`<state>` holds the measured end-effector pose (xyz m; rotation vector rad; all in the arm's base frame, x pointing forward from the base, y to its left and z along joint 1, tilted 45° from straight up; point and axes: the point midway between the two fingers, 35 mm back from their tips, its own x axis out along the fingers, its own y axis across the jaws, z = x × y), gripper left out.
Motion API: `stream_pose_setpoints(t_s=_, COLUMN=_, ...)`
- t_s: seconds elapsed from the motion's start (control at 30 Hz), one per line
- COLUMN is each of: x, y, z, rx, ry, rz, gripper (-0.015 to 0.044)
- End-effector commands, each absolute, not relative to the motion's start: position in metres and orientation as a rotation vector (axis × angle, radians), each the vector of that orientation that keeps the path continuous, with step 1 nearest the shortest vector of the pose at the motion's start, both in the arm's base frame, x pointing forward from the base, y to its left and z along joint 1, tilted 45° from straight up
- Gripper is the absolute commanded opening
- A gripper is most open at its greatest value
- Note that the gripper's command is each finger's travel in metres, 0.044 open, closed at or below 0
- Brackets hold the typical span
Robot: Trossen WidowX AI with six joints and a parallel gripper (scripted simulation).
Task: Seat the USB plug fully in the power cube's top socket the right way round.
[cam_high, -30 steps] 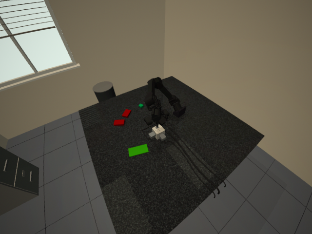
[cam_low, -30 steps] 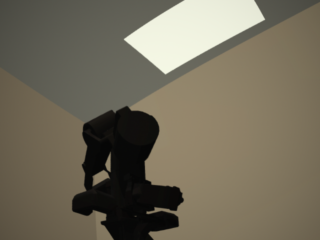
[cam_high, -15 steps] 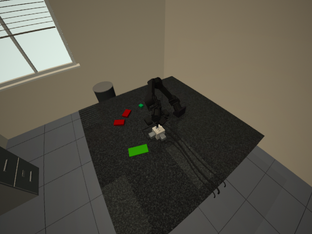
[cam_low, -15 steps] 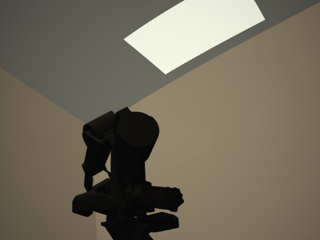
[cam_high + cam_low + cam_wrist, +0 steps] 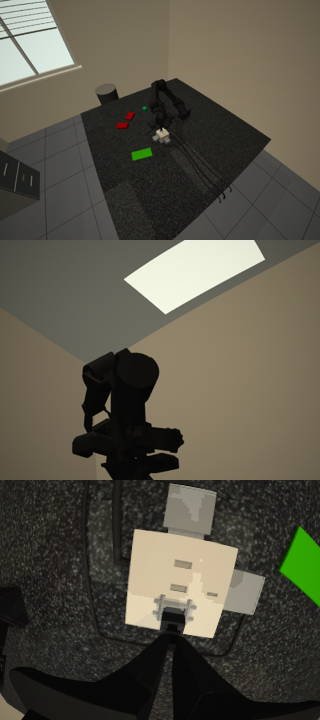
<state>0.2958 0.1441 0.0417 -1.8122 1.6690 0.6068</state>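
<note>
Gripper point(image 5: 174, 634): black two-finger gripper — clamped on small dark USB plug point(image 5: 174, 619)
Cube: cream plastic power cube point(image 5: 180, 580) — mid-counter point(image 5: 206, 124)

A plain room in a home or office: bare beige walls point(image 5: 232, 51) meet at a corner, a large white-framed window with horizontal blinds point(image 5: 28, 38) lights one side, and grey square floor tiles point(image 5: 59, 165) surround a dark speckled stone table top point(image 5: 219, 124). A dark cylindrical bin point(image 5: 106, 93) stands by the wall, a dark cabinet with pale handles point(image 5: 18, 178) nearby, and a bright rectangular ceiling light panel point(image 5: 193, 273) overhead.
</note>
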Motion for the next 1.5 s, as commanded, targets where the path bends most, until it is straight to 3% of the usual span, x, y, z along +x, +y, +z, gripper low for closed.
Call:
stream_pose_setpoints(t_s=0.0, x=0.2964, y=0.1438, z=0.0417, rx=-1.816, ry=1.665, rz=0.606, gripper=0.0000)
stream_pose_setpoints(t_s=1.47, x=0.2971, y=0.1401, z=0.0380, rx=-1.816, ry=1.665, rz=0.606, gripper=0.0000)
